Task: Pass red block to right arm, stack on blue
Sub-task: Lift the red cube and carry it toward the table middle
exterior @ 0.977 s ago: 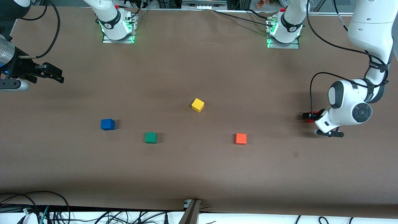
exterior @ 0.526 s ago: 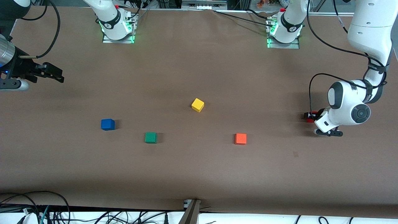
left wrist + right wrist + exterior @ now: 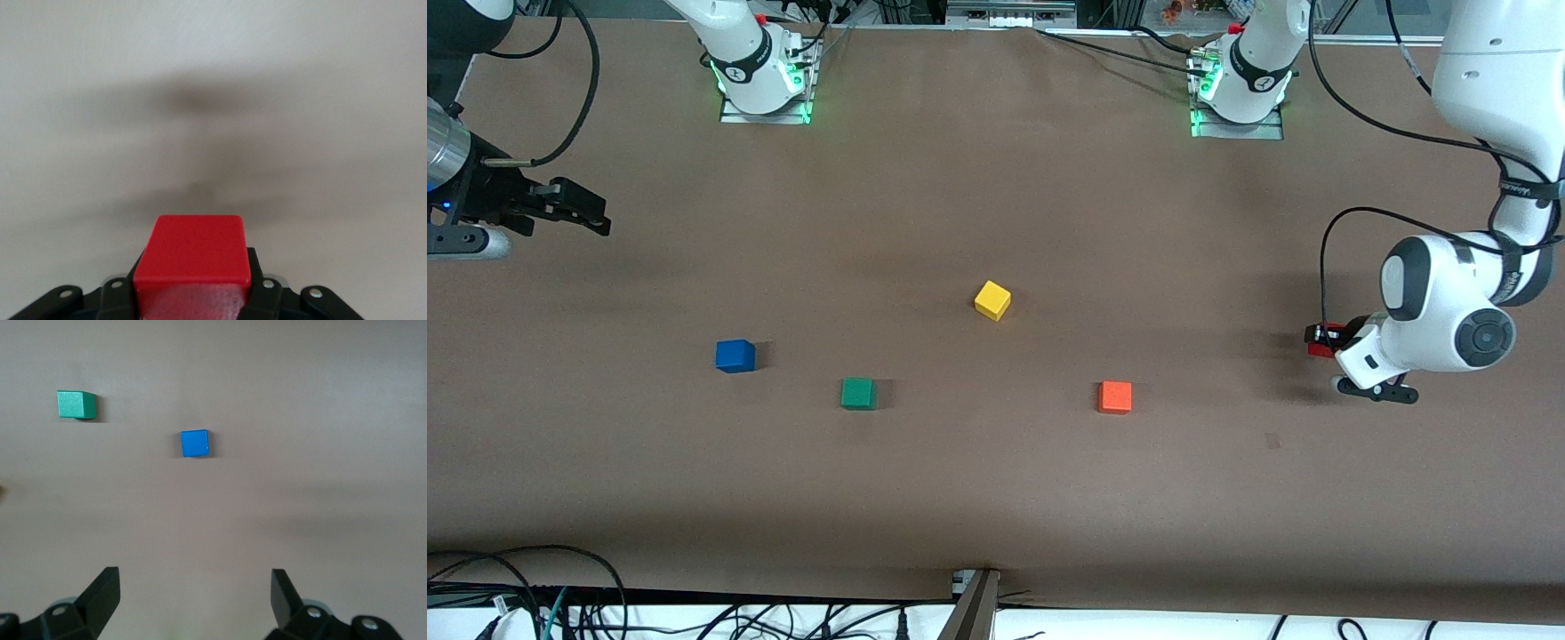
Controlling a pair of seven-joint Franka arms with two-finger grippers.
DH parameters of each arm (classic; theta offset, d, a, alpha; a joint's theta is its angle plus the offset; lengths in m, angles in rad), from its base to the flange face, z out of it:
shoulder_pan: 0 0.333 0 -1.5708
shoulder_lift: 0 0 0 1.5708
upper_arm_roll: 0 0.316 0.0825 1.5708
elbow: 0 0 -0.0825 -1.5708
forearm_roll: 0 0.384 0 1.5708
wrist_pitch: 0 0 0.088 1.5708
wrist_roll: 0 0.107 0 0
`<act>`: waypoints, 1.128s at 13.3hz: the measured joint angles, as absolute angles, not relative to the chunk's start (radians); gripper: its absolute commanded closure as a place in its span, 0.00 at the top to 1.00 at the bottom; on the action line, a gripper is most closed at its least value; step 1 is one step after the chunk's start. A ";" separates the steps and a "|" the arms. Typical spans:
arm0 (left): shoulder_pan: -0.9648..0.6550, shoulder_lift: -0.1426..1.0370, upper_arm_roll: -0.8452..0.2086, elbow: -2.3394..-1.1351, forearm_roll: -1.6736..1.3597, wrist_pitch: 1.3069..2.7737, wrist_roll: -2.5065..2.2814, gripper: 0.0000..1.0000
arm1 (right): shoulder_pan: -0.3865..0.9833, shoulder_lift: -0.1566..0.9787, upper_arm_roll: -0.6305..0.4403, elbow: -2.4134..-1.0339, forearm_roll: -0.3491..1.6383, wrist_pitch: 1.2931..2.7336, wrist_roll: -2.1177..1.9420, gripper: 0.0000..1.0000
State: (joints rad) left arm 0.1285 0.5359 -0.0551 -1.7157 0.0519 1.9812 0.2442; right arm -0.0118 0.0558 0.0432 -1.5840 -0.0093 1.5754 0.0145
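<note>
Left gripper [image 3: 1321, 341] shifted slightly toward its table end since earlier, clamped on red block [image 3: 192, 257]. Carry it level toward mid-table for the handover; keep grip square. Blue cube [image 3: 735, 356] sits well apart, below the waiting right gripper [image 3: 596, 219], fingers spread. Orange cube [image 3: 1115, 396] near path; yellow and green cubes also on table [image 3: 996, 498].
</note>
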 measured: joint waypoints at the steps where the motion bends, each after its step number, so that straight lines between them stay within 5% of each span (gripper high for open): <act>1: 0.128 0.521 -0.073 -1.677 0.021 1.927 0.265 0.04 | -0.012 0.056 0.043 -1.584 -0.009 1.575 0.015 1.00; 10: 0.124 0.500 -0.284 -1.595 -0.300 1.836 0.805 0.00 | -0.012 0.056 0.043 -1.583 -0.009 1.575 0.015 1.00; 15: 0.099 0.555 -0.317 -1.596 -0.686 1.839 1.071 0.00 | -0.012 0.056 0.042 -1.581 -0.009 1.575 0.015 1.00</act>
State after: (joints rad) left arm 0.0992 0.5552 -0.3171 -1.5964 -0.6859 1.8388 1.0712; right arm -0.0119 0.0555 0.0422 -1.5812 -0.0092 1.5750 0.0145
